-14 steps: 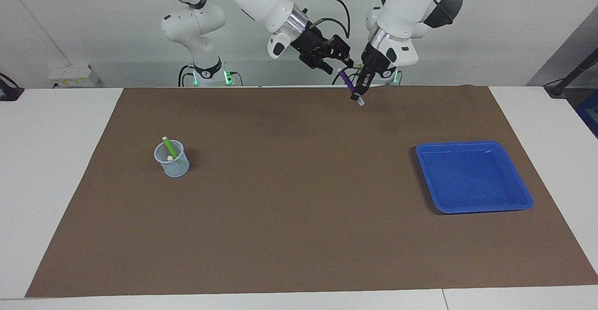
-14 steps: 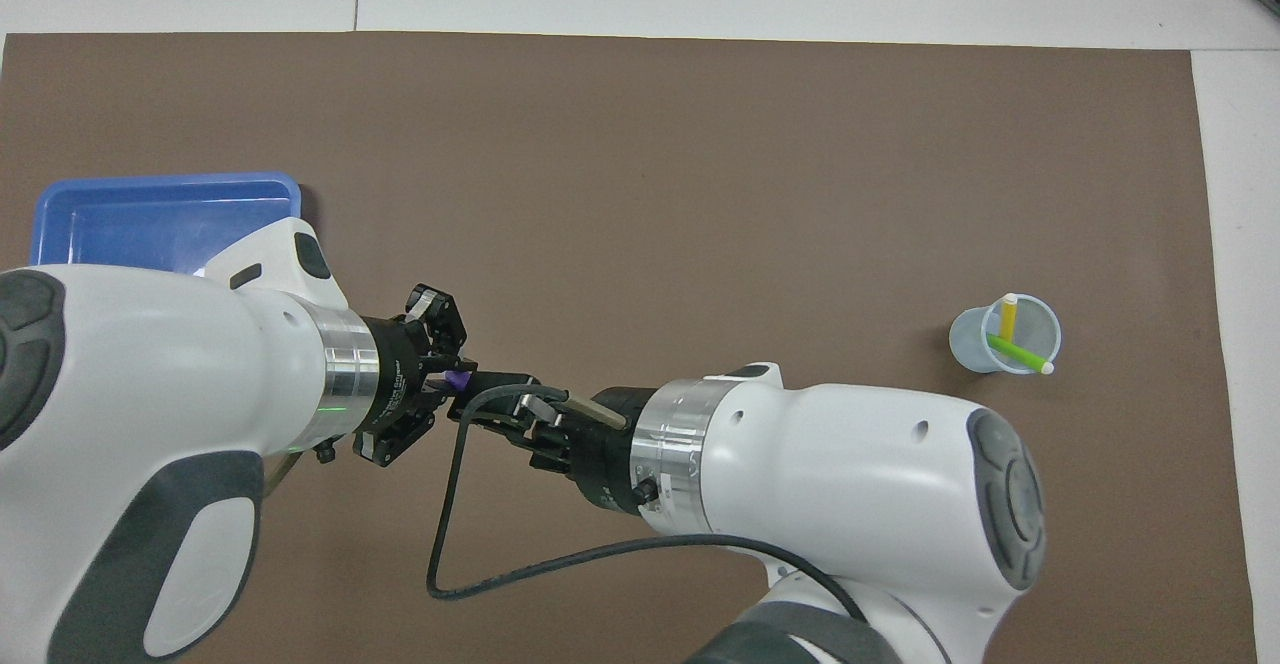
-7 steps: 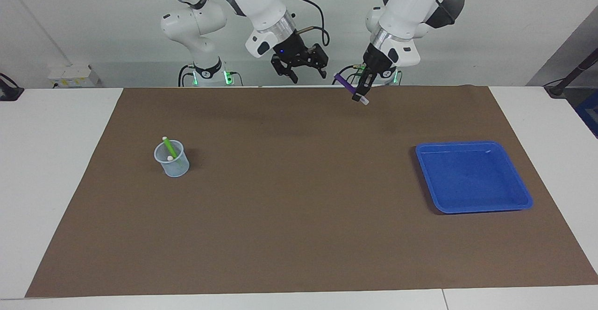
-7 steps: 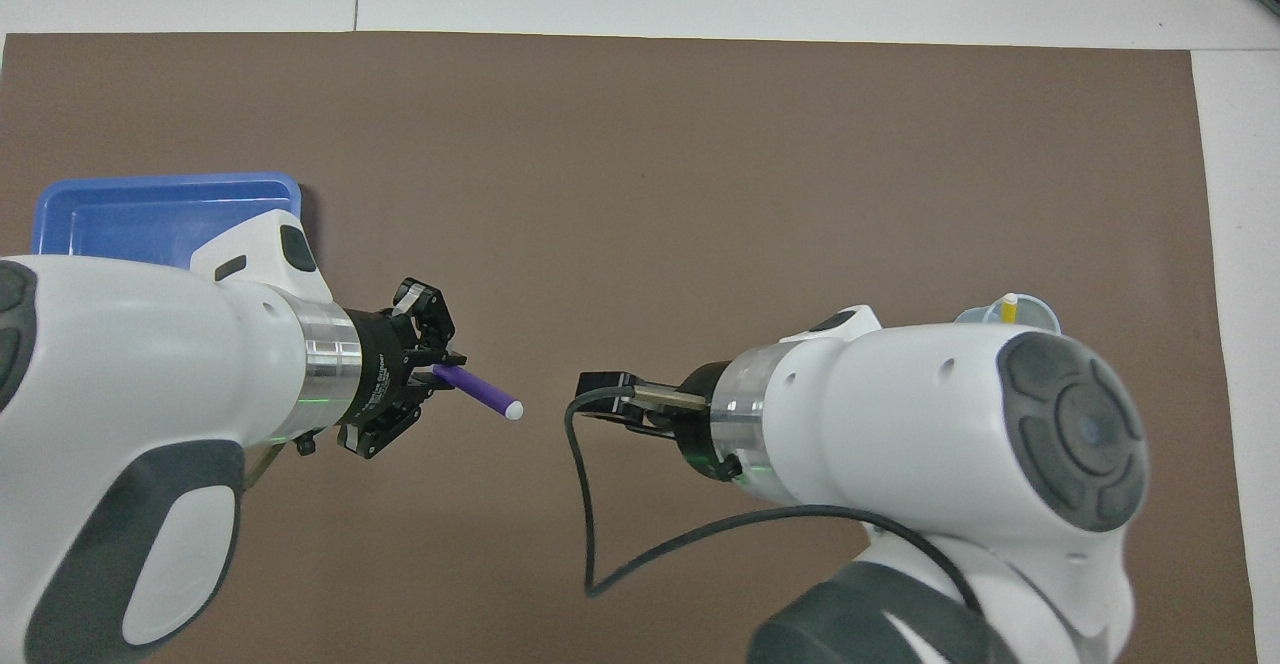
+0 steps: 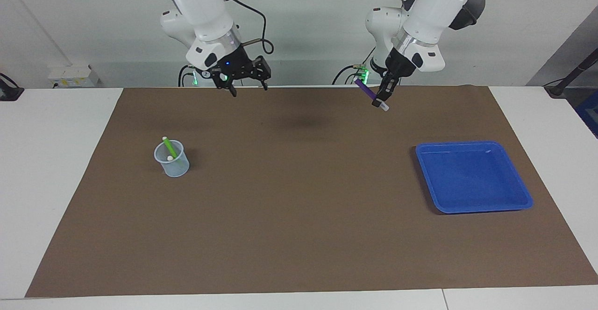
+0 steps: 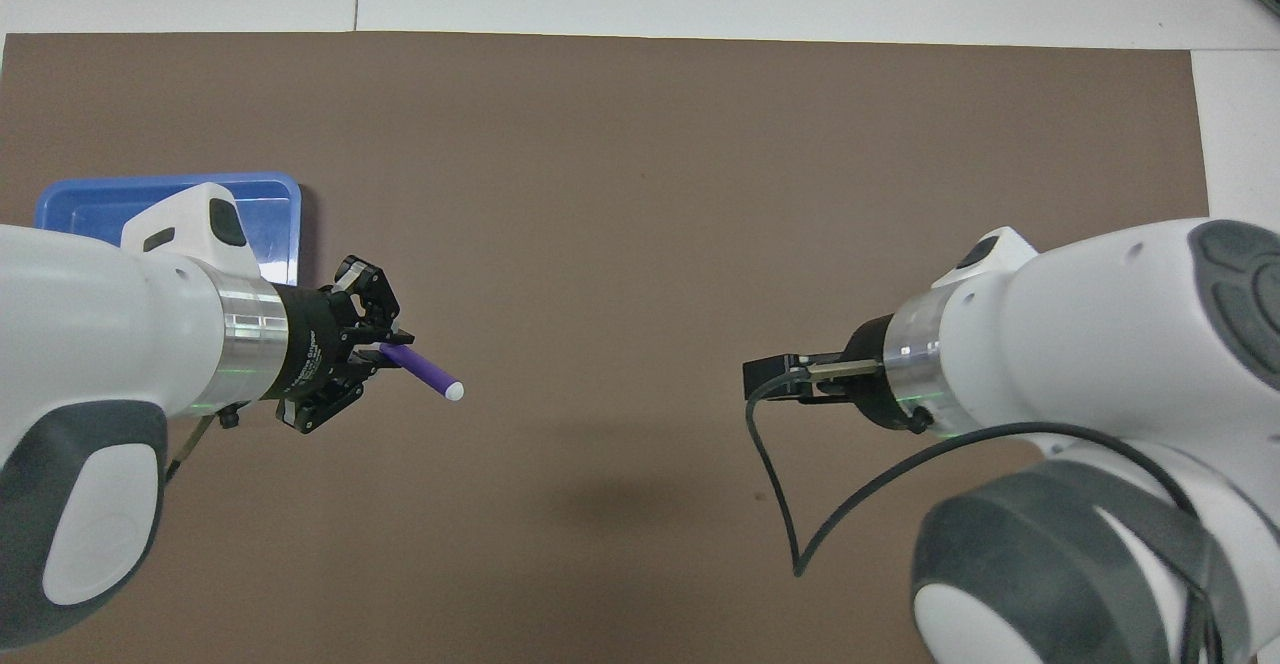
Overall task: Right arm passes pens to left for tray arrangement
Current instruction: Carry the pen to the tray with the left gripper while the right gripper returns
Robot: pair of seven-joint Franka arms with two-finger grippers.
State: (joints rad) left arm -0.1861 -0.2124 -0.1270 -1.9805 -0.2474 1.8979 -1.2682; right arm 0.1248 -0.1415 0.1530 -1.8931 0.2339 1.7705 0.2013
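Between the left gripper's point(image 5: 382, 96) clamped fingertips, the slim purple marker pen point(image 5: 370, 95) hangs tilted, bound for the shallow blue plastic tray point(image 5: 474, 176); the right gripper point(image 5: 243, 86) hangs wide, empty.

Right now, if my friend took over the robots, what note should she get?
Left gripper: shut on the purple pen, up over the mat.
Right gripper: open, holds nothing, up over the mat.
Cup: at the right arm's end, with the green pen and another pen's whitish tip in it.
Tray: at the left arm's end, no pens in it.
Done: purple pen passed.
Left: tray it, then pass the others.
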